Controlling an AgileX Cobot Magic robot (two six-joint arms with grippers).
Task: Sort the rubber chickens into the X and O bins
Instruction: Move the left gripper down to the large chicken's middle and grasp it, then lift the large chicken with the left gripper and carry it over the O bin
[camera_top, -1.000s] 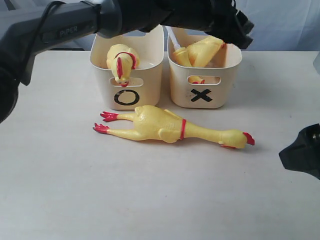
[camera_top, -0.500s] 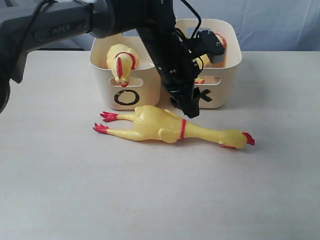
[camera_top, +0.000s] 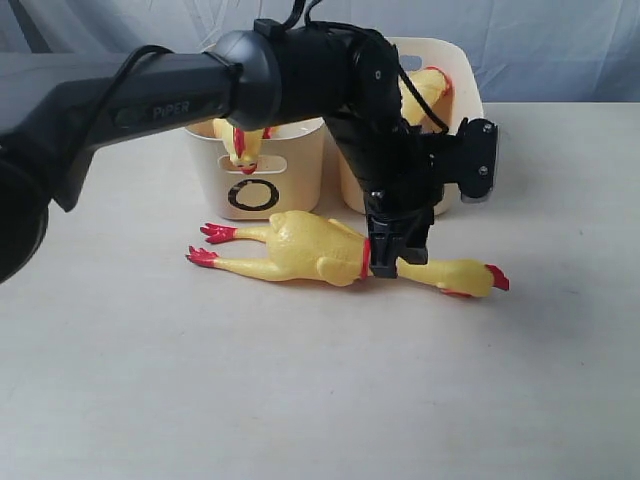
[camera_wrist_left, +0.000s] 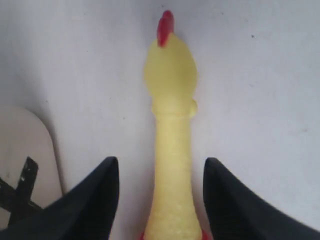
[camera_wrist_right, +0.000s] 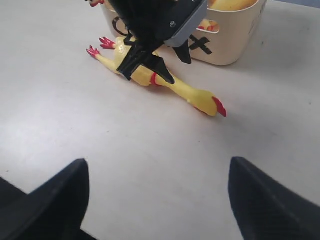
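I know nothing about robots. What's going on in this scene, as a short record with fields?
Loose chicken: lying on the table in front of the bins
Left gripper: open, straddling its neck
Right gripper: open, empty, hovering off to the side
O bin: draped chicken, head over the front rim
X bin: chicken parts inside, count unclear

1. Your left arm (camera_top: 380, 150) is covering the X bin (camera_top: 462, 78) front in the exterior view, hiding its mark.
2. The chicken (camera_wrist_left: 172, 150) is getting cut off, body unseen, in the left wrist view.
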